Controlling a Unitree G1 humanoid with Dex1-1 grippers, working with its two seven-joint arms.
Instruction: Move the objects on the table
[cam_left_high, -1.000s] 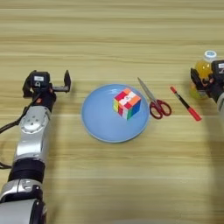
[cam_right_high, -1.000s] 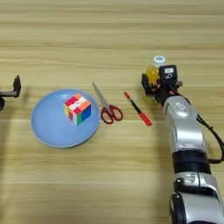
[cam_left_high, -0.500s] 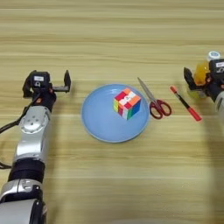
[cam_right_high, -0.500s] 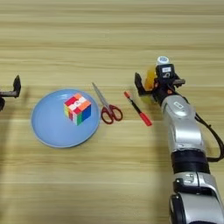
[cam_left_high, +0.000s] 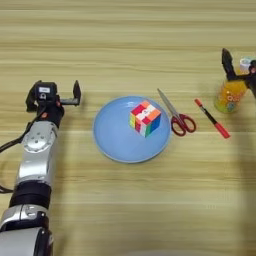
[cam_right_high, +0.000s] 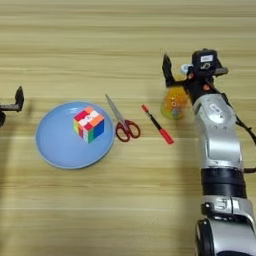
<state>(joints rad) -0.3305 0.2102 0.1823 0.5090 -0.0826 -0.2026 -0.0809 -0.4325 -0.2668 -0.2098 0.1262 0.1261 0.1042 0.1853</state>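
Objects lie in a loose row across the middle of the wooden table (cam_left_high: 125, 210). At the far left of the frame the left gripper (cam_left_high: 54, 96) rests at the end of its silver arm, its black fingers spread apart with nothing between them, well apart from everything else. Right of it, near the centre, sits a round blue plate (cam_left_high: 112, 142), and on the plate's right half stands the puzzle cube (cam_left_high: 145, 118), turned so one corner faces forward, showing red, orange, white, green and blue squares. Just beside the plate's right rim lie the scissors (cam_left_high: 175, 114), blades closed and pointing to the upper left, red handles toward the lower right; the blades come close to the plate's edge, but whether they touch it cannot be told. Further right the red pen (cam_left_high: 212, 118) lies on a slant, parallel to the scissors and apart from them. At the right of the frame the orange bottle (cam_right_high: 173, 104) stands upright, its white cap (cam_right_high: 186, 68) up among the gripper's parts. The right gripper (cam_right_high: 187, 75) sits at the bottle's top, fingers wide apart: one black finger rises left of the cap, and the gripper's body stands to its right.
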